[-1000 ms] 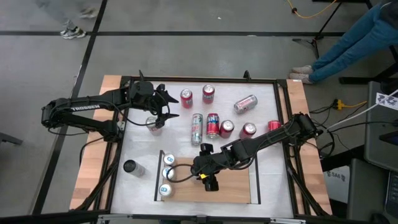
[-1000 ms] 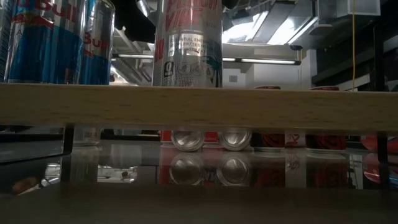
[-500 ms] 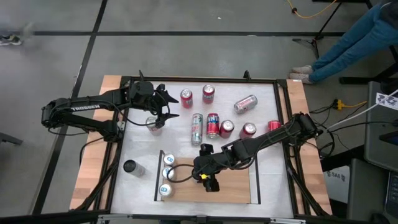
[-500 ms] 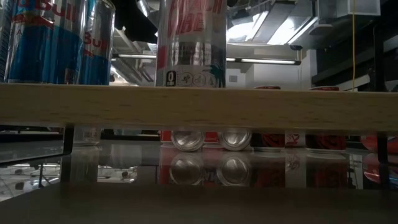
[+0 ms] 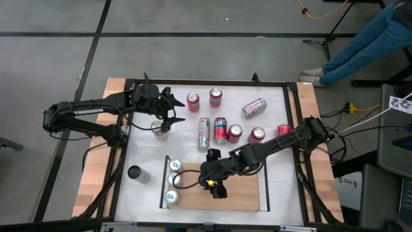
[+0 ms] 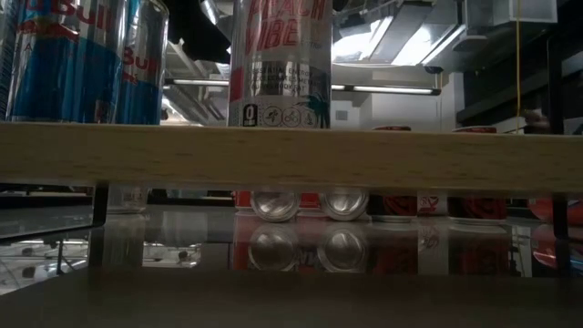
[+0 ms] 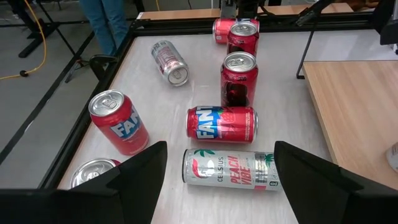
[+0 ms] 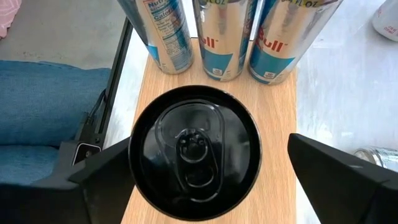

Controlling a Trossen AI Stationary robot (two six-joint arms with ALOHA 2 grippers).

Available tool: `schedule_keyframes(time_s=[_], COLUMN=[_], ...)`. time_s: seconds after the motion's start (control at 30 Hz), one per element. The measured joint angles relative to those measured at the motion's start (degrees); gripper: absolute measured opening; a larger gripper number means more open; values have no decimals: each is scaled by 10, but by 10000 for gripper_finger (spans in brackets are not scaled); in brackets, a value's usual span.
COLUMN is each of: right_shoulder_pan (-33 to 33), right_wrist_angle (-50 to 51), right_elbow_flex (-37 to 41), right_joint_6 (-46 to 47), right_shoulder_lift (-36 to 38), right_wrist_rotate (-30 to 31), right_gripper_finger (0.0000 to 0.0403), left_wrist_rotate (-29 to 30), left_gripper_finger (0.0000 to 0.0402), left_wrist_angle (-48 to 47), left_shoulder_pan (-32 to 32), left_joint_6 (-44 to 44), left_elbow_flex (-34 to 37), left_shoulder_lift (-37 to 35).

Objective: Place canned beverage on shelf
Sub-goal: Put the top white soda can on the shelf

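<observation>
Low in the high view's centre, the right hand stands wide, fingers clear either side of the black-topped can standing upright on the shelf. The left hand, half-spread and empty, hovers upper left.

The floor around the workstation is grey concrete, crossed by dark lines that form a rough grid. A yellow cable lies on it far from the tabletop, beside a black stand's foot. A person's legs in blue trousers stretch in from one corner (feet in pale shoes). Seen from table height, the room behind is dim, with bright ceiling lights and exposed ducts overhead.
</observation>
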State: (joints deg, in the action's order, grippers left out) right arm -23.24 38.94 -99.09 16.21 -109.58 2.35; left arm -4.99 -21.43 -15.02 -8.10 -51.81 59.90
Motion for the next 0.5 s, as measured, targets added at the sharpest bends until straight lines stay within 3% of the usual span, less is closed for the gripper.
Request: schedule_keyframes(time_s=[0.5], right_shoulder_pan=[0], right_wrist_angle=[2], right_elbow_flex=[0], right_joint_6=[0], right_shoulder_lift=[4], right_wrist_rotate=[-5], right_gripper_finger=[388], left_wrist_rotate=[0], left_gripper_finger=[288], left_wrist_angle=[-1], left_shoulder_pan=[0], left_joint_6=[0], left_elbow_flex=[0], left_shoulder_lift=[0])
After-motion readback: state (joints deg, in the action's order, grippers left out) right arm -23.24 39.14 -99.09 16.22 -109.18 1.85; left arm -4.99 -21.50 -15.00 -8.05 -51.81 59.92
